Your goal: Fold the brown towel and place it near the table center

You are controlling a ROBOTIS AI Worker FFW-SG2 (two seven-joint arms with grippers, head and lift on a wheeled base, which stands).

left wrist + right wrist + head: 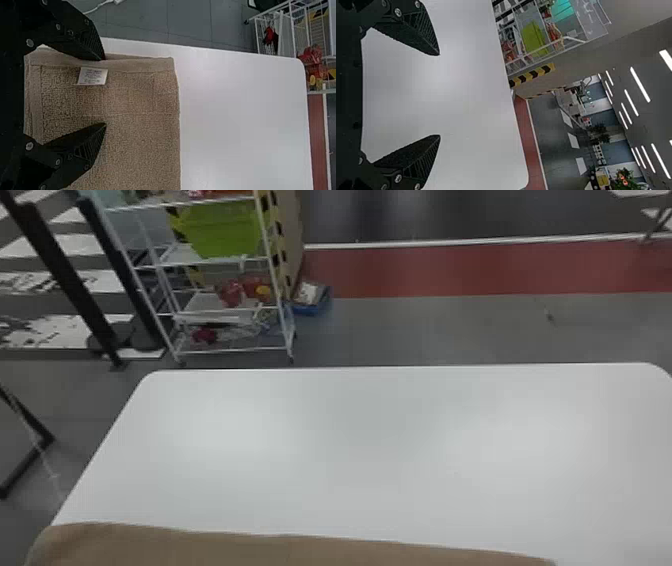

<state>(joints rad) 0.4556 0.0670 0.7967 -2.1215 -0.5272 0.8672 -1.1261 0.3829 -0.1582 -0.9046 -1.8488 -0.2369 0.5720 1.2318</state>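
Observation:
The brown towel (280, 551) lies along the near edge of the white table (350, 450), its far edge running nearly straight across. In the left wrist view the towel (134, 99) lies flat, with a hemmed border and a small white tag (92, 76). My left gripper (105, 92) stands open over it, one finger near the hem and the other over the terry surface, nothing held between them. My right gripper (440, 95) is open and empty, with white tabletop (466, 103) behind its fingers.
Beyond the table's far left stands a white wire rack (220, 310) with a green bin (225, 230). A blue box (311, 297) sits on the floor beside it. Black posts (65, 280) rise at the far left.

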